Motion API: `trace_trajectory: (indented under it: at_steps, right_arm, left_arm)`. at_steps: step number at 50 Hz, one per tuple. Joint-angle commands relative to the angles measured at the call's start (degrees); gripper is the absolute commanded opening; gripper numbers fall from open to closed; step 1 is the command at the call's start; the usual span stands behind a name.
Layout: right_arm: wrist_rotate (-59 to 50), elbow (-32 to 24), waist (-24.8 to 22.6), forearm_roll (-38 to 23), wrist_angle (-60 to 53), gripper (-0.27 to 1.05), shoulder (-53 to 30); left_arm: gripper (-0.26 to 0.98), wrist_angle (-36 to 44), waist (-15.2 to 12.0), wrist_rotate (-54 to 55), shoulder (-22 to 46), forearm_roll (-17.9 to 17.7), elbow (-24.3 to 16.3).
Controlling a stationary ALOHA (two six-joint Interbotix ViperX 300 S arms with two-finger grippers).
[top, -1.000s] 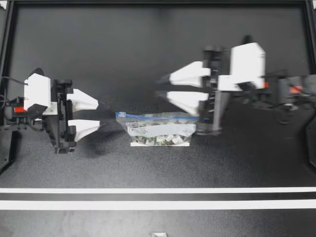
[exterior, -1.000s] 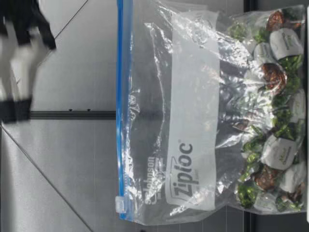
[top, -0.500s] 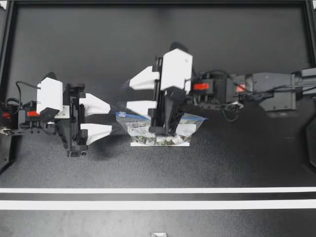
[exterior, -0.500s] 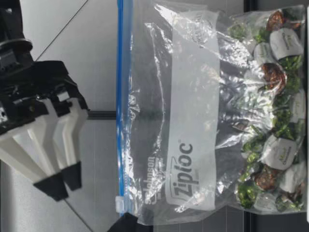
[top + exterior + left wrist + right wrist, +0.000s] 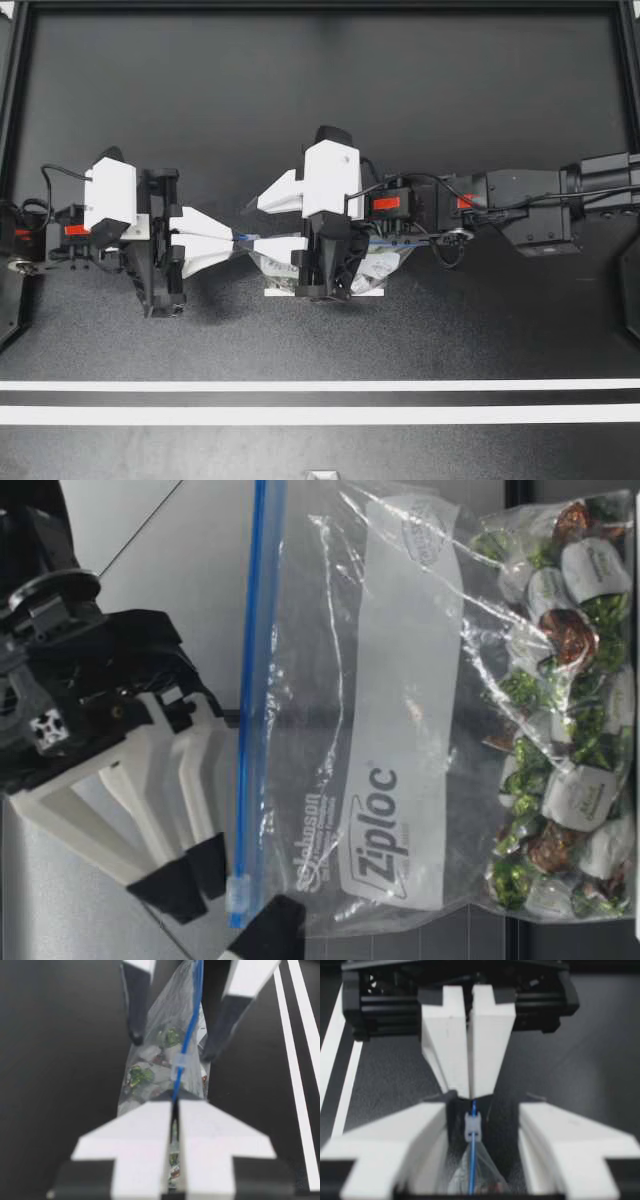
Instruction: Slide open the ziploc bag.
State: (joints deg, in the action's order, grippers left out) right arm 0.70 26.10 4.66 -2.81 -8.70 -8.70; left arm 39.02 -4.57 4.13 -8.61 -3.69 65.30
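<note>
— Where is the bag?

— The bag (image 5: pixel 382 264) stands on the table (image 5: pixel 320 100). Its blue zip strip (image 5: pixel 255 680) is on top and the wrapped sweets (image 5: pixel 560 730) are heaped at the bottom. One end is held by my left gripper (image 5: pixel 233 240), whose fingers are pressed together on the end of the strip.

— And the slider?

— The slider (image 5: pixel 178 1062) sits on the strip just ahead of the left gripper's tips, near that same end.

— What about the other arm?

— My right gripper (image 5: pixel 257 225) reaches in over the bag and faces the left one. Its fingers are spread wide, one on each side of the strip. In the right wrist view the slider lies between them and touches neither. Their tips are near the left gripper's.

— Anything else?

— Two white lines (image 5: pixel 320 385) cross the table, well apart from both grippers.
</note>
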Motion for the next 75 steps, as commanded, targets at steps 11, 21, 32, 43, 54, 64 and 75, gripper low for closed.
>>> trace_trajectory:
  at_steps: [11,21,32,43,54,64,75]
  right_arm:
    - [-0.09,-1.49,-0.35,-0.09,2.81,0.52,0.18]
    - [-0.26,-1.76,-0.44,-0.09,3.34,0.42,0.35]
    - [-0.09,-2.64,-1.23,-0.09,6.33,0.04,0.79]
    - [0.09,-4.04,-1.23,-0.26,15.21,-0.11,2.81]
    - [0.44,-6.24,-1.23,-3.52,26.89,-0.11,4.66]
    - [0.44,-6.33,-1.23,-6.5,37.0,-0.11,6.86]
    - [0.44,-4.48,-1.23,-8.09,44.82,-0.11,9.4]
  left_arm:
    - [-0.21,0.44,0.09,-0.44,-0.79,-0.09,-0.79]
    - [-0.21,0.26,0.09,-0.44,-0.79,-0.09,-0.79]
    - [-0.21,0.18,0.09,-0.44,-0.7,-0.09,-0.7]
    - [-0.21,0.09,0.09,-0.53,-0.7,-0.18,-0.09]
    - [-0.21,0.18,0.09,-0.97,-0.79,-0.09,0.18]
    - [-0.21,0.18,0.09,-1.41,-0.79,-0.09,0.18]
    - [-0.21,0.09,0.09,-1.49,-0.7,-0.09,0.18]
